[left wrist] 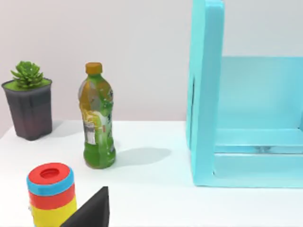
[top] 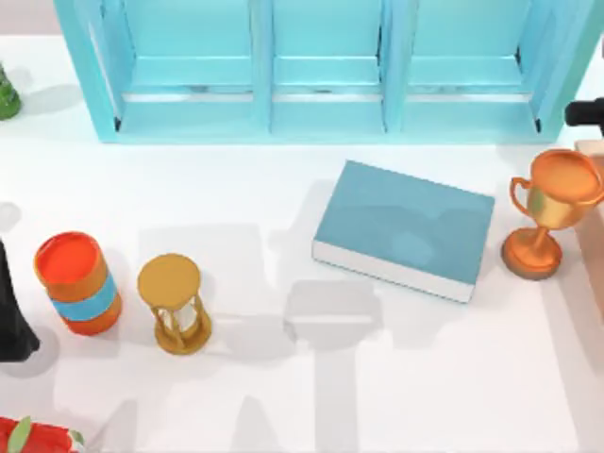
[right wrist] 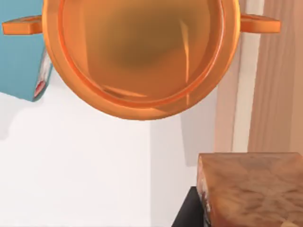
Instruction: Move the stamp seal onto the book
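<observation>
At the table's right edge, the right gripper [top: 585, 114] hung clamped on the stamp seal [right wrist: 251, 191], above the orange trophy [top: 552, 209]. The book [top: 404, 229] lay just left. The left gripper [top: 11, 316] sat parked far left, grip unreadable.

teal book [top: 404, 226] flat, stamp seal [right wrist: 253, 189] brown

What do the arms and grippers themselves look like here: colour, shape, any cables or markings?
The left arm is a matte black, smooth tapering shape at the table's left edge. The right arm is a black rounded stub at the right edge. No cables or markings are visible.
</observation>
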Tool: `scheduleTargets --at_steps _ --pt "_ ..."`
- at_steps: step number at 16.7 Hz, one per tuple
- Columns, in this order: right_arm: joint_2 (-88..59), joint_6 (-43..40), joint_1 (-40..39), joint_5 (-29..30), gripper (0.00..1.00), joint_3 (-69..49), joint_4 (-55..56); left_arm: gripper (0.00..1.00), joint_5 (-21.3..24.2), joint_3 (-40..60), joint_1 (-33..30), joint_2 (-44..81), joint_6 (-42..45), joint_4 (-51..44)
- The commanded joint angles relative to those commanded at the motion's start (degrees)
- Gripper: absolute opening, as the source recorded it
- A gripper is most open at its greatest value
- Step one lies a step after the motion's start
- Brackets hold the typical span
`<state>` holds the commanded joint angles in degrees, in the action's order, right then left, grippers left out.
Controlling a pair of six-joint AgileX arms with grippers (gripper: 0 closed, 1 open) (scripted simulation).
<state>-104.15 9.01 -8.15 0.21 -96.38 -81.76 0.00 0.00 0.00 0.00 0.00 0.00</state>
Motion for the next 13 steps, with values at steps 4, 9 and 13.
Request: scheduleTargets --at_steps 4,9,13 --pt "0.06 0.13 0.14 -0.09 0.0 0.14 0.1 1.0 0.0 0.0 0.0 0.0 0.0 0.0" --pt "-3.14 2.67 -5.0 -0.33 0.0 -5.67 3.59 1.0 0.0 0.0 0.0 0.0 0.0 0.0" --pt "-12.55 8.49 -13.52 -0.48 0.0 -16.05 6.88 1.0 0.0 0.0 0.0 0.0 0.0 0.0"
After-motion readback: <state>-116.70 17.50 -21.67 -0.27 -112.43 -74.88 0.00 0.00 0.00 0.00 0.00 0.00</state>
